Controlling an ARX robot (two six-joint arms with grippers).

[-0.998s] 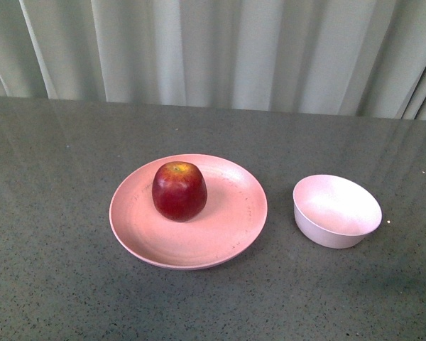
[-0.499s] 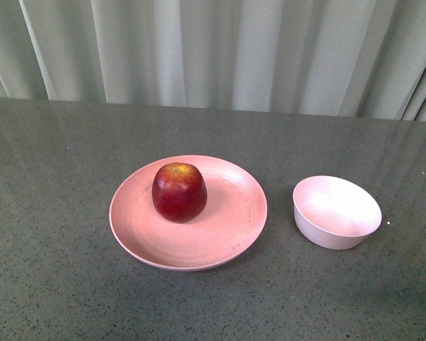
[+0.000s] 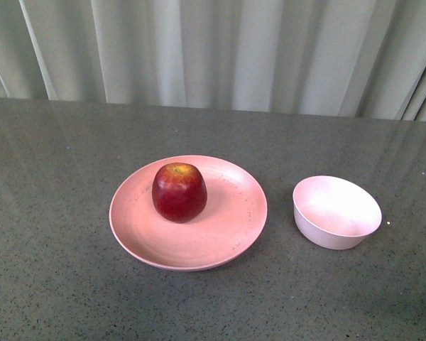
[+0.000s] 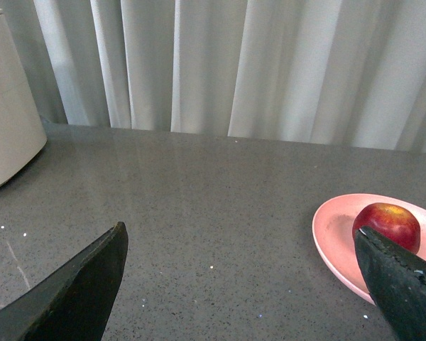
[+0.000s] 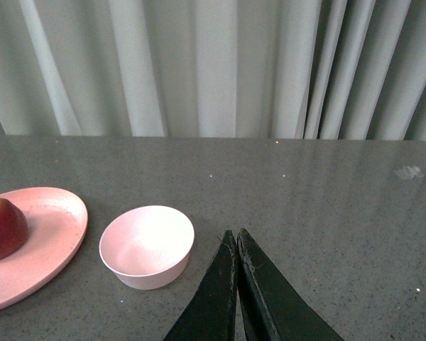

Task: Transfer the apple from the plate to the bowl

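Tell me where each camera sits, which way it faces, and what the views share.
Front: on the body between the arms, looking down at apple on plate, bowl apart; no arm shows.
Left wrist: on that wrist, low, facing the curtain; left fingers wide apart.
Right wrist: on that wrist, facing the curtain; right fingers closed together.
All show apple and plate; front and right wrist also the bowl.
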